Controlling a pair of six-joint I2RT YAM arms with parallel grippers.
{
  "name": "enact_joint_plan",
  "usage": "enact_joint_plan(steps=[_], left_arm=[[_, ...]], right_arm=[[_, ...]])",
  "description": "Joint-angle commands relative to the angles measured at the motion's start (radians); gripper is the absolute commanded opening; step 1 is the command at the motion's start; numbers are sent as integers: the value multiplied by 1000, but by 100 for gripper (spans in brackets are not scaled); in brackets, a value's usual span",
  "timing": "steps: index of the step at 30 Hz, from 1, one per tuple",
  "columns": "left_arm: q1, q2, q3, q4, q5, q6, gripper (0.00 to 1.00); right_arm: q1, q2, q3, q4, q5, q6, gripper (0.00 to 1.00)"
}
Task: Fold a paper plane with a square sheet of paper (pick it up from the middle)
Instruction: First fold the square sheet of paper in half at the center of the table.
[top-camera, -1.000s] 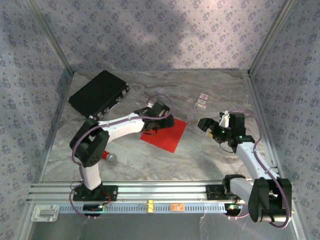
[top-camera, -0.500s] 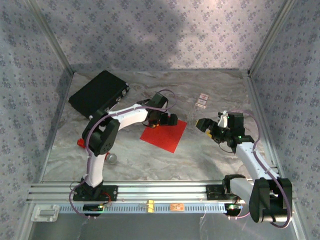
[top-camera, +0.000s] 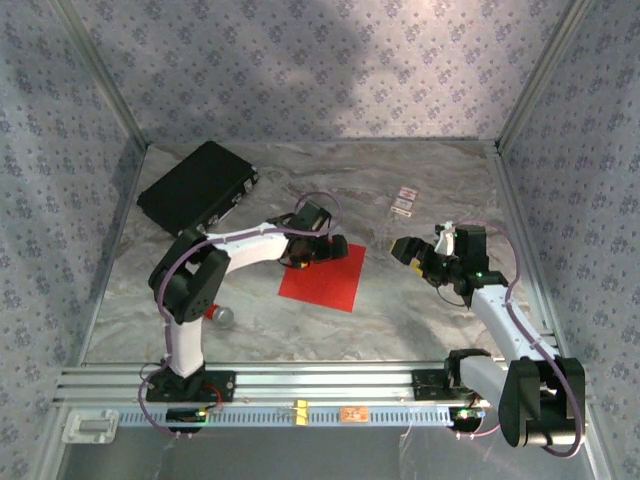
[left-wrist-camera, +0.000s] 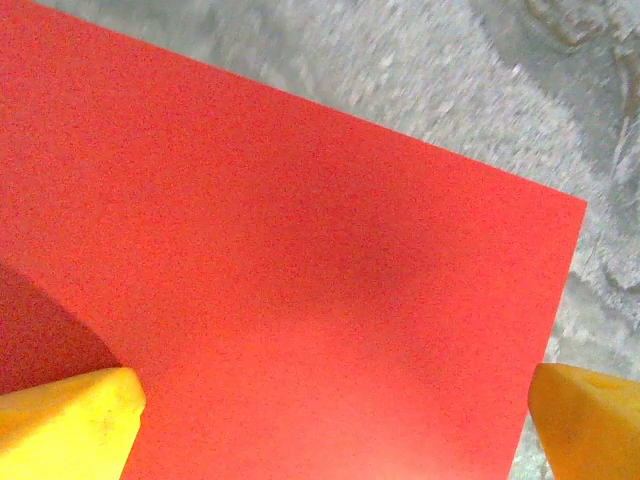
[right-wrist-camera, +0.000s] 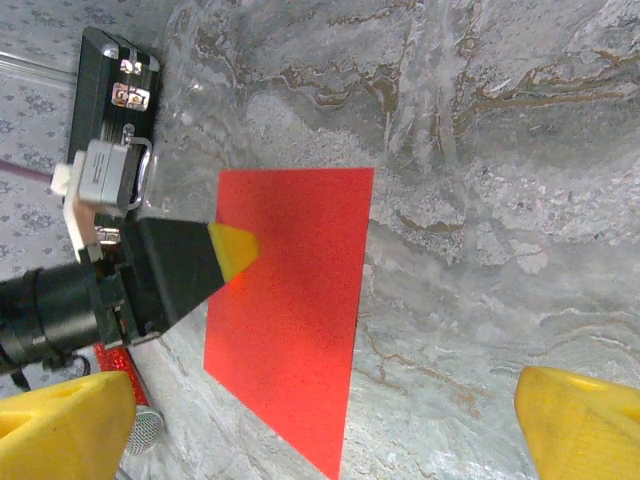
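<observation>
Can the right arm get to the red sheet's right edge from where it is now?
Probably yes. The right gripper is open, with bare table between it and the square sheet of paper. The left gripper hangs over the sheet's far edge, leaving the right edge free.

Soft, even light fills the top view, with a broad dim shadow across the back wall. Close up, the square sheet of paper looks grainy, shadowed at lower left. The left fingers are a little blurred.
</observation>
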Motion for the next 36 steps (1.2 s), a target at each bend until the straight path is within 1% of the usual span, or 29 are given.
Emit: enact_joint_plan(steps=[1, 6, 12, 17, 23, 31, 36], left_arm=[[-61, -9, -83, -43, -70, -171, 100], [-111, -32, -106, -65, -156, -265, 100], [-119, -76, -120, -88, -234, -318, 100], [-124, -96, -87, -115, -261, -266, 100], [-127, -106, -25, -161, -284, -145, 100], [-127, -68, 105, -356, -257, -26, 98], [-128, -21, 166, -464, -237, 3, 98]], right_arm=[[9, -10, -13, -15, -4, -3, 99], [15, 4, -6, 5, -1, 7, 99], [25, 20, 22, -22, 16, -8, 99], [38, 22, 12, -11, 34, -5, 99], [46, 21, 7, -20, 108, 7, 99], [55, 48, 26, -37, 71, -15, 99], [88, 67, 50, -36, 51, -19, 99]])
